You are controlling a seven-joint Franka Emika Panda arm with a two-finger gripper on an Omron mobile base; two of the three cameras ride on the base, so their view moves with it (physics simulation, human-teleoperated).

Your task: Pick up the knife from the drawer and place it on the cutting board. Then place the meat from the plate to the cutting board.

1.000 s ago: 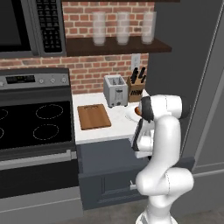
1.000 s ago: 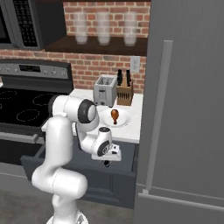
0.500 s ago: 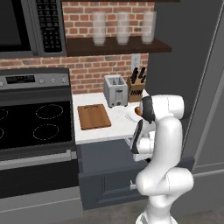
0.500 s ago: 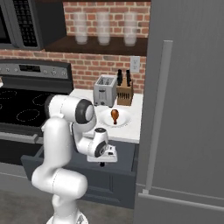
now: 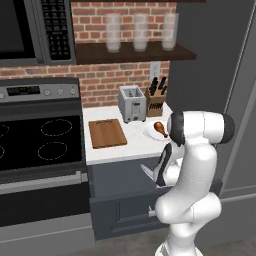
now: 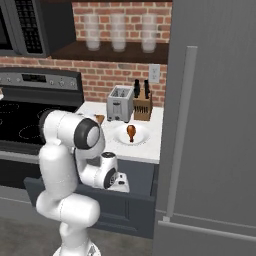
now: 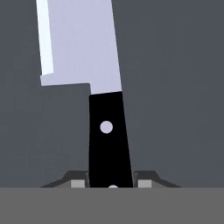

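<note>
In the hand view the knife [image 7: 105, 87] lies on the dark floor of the drawer [image 7: 183, 87], silver blade pointing away. My gripper [image 7: 110, 181] is shut on its black handle, one fingertip on each side. From the left base view my arm bends down into the open drawer [image 5: 125, 172] below the counter. On the counter, the brown cutting board [image 5: 106, 133] lies left of the white plate [image 5: 150, 132], which carries the meat [image 5: 160, 128]. The right base view shows the meat [image 6: 131, 131] on the plate [image 6: 142, 136] and my hand low in the drawer [image 6: 100, 202].
A toaster [image 5: 131, 103] and a knife block [image 5: 156, 97] stand at the back of the counter. The stove [image 5: 40, 145] is left of the counter, and the tall fridge [image 6: 215, 125] is close on the right. Glasses sit on the shelf above.
The fingers have closed onto the knife's handle. The arm has moved lower in the drawer, its elbow shifting.
</note>
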